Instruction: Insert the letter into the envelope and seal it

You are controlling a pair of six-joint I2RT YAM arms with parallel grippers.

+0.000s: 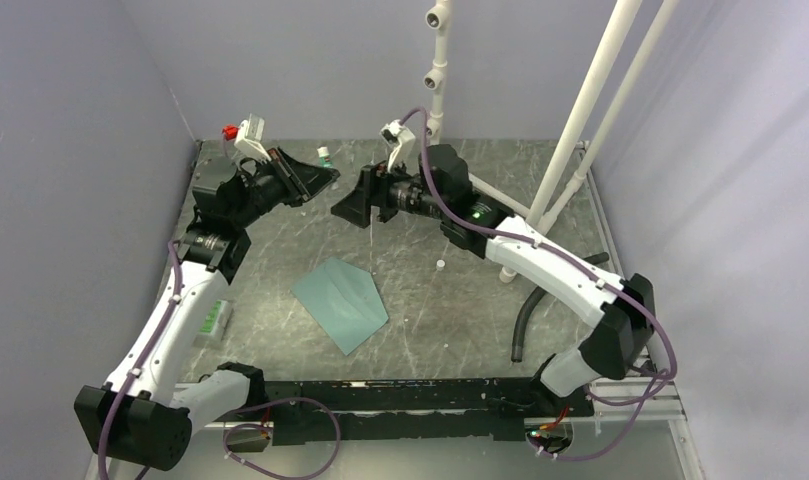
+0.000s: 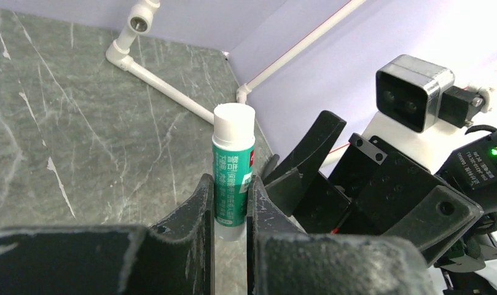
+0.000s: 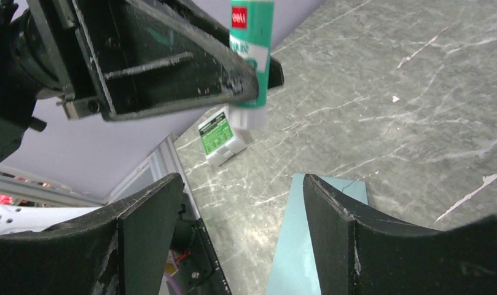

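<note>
The teal envelope (image 1: 340, 302) lies flat on the table's middle, and the right wrist view shows it (image 3: 295, 258) below the fingers. The letter is not in view. My left gripper (image 1: 325, 175) is raised at the back and shut on a green glue stick (image 2: 233, 166) with white ends, held by its lower half. The stick also shows in the right wrist view (image 3: 250, 49). My right gripper (image 1: 348, 208) is open and empty, facing the left gripper from the right, close to the stick but not touching it.
A small green-and-white packet (image 1: 215, 320) lies at the left edge by the left arm, and it shows in the right wrist view (image 3: 221, 135). A tiny white piece (image 1: 440, 264) lies right of the envelope. A black hose (image 1: 528, 310) and white pipes (image 1: 580, 110) stand at the right.
</note>
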